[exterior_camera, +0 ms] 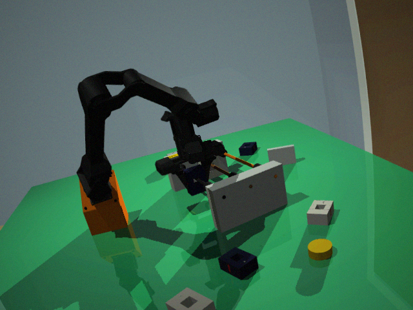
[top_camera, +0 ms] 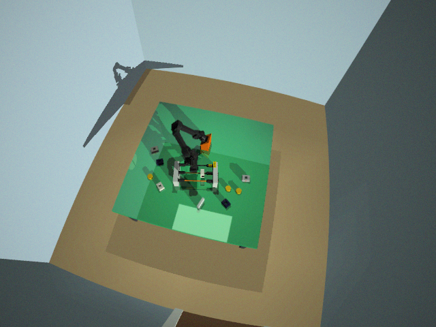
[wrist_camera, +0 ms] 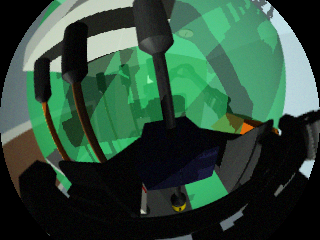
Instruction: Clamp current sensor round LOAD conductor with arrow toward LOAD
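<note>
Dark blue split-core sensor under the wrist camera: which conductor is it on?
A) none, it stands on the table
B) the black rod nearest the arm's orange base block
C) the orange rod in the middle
B: in the wrist view the black rod runs straight into the dark blue split-core sensor, while the orange rod lies apart.
</note>
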`<state>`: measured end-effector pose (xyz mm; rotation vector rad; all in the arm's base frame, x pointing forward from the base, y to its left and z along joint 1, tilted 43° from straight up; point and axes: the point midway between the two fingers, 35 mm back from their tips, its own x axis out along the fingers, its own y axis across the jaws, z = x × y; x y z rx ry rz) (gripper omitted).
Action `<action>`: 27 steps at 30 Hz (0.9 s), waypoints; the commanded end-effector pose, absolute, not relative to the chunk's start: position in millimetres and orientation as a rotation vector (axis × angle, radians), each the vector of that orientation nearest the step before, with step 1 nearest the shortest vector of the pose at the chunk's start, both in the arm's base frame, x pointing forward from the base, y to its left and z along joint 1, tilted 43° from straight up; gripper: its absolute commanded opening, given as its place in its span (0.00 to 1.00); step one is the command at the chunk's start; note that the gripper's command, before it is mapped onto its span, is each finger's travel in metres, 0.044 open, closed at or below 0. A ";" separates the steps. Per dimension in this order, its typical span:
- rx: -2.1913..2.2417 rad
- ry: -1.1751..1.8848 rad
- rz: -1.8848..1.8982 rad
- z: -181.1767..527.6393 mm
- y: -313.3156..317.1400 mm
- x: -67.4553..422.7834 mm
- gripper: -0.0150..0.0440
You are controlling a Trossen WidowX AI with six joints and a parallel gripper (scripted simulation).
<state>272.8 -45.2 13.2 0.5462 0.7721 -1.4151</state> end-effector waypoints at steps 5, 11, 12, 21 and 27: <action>0.548 0.771 -1.416 13.4 -45.1 273.0 0.77; 0.548 0.771 -1.416 13.4 -45.1 273.0 1.00; 0.548 0.771 -1.416 13.4 -45.1 273.0 1.00; 0.547 0.775 -1.415 18.6 -37.2 275.0 1.00; 0.515 0.788 -1.427 72.6 31.9 276.2 1.00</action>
